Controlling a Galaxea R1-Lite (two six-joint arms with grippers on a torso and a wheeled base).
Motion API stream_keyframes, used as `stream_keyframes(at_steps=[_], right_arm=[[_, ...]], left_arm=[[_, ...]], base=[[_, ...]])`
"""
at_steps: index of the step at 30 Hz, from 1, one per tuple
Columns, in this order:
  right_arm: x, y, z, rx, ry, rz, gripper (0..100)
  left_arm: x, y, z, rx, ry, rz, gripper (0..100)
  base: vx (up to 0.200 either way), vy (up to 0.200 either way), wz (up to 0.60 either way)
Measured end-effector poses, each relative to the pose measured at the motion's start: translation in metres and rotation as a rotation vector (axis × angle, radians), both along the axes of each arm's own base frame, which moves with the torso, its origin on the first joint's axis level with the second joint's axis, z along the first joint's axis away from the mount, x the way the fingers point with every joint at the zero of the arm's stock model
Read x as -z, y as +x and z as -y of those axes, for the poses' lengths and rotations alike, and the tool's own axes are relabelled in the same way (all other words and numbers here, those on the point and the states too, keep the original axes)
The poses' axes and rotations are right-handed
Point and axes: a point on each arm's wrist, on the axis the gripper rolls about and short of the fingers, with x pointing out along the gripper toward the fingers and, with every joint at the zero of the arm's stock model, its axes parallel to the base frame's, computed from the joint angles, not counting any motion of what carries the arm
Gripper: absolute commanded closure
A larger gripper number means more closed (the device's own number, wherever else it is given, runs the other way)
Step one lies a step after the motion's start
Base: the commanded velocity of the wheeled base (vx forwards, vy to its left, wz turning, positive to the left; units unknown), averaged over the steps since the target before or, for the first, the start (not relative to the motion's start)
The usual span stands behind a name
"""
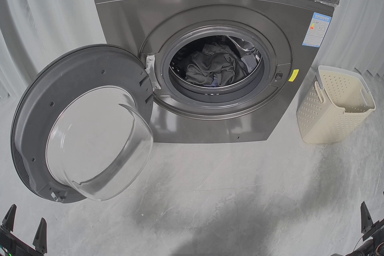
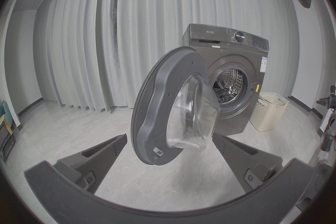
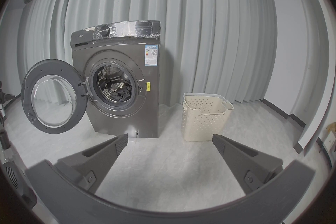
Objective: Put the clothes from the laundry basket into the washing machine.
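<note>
On the grey floor (image 1: 224,189) before a pleated curtain (image 1: 48,9), the clothes (image 1: 212,67) lie inside the washing machine (image 1: 208,1); the laundry basket (image 1: 320,117) at its 3 o'clock looks empty. My left gripper (image 1: 27,215) and right gripper (image 3: 168,137) gape, holding nothing. I'd check that no cloth overhangs the door seal (image 1: 218,89).

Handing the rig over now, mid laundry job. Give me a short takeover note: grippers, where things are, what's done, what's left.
Left gripper: open, empty, low, in front of the swung-open door.
Right gripper: open, empty, low, facing the laundry basket.
Dark clothes lie in the drum of the washing machine. The basket stands upright to the robot's right of the machine, and no clothes show in it.
Done: loading, apparently.
Left: check the basket's bottom, which is partly hidden.
</note>
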Motion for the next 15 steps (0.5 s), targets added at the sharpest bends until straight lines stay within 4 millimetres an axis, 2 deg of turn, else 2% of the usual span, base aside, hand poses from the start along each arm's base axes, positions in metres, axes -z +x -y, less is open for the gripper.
stream_keyframes(at_steps=[5, 11, 15], right_arm=[[0.0002, -0.0005, -0.0029, -0.133, 0.001, 0.007, 0], [0.0023, -0.0006, -0.0021, -0.098, 0.025, -0.009, 0], [0.0033, -0.0006, -0.002, -0.098, 0.032, -0.018, 0]], left_arm=[[0.0027, -0.0005, 0.0005, 0.024, -0.007, -0.018, 0], [0.0034, -0.0007, 0.0006, 0.033, -0.009, -0.022, 0], [0.0036, -0.0007, 0.0007, 0.036, -0.011, -0.023, 0]], base=[[0.0, 0.0, 0.0], [-0.2, 0.0, 0.0], [0.0, 0.0, 0.0]])
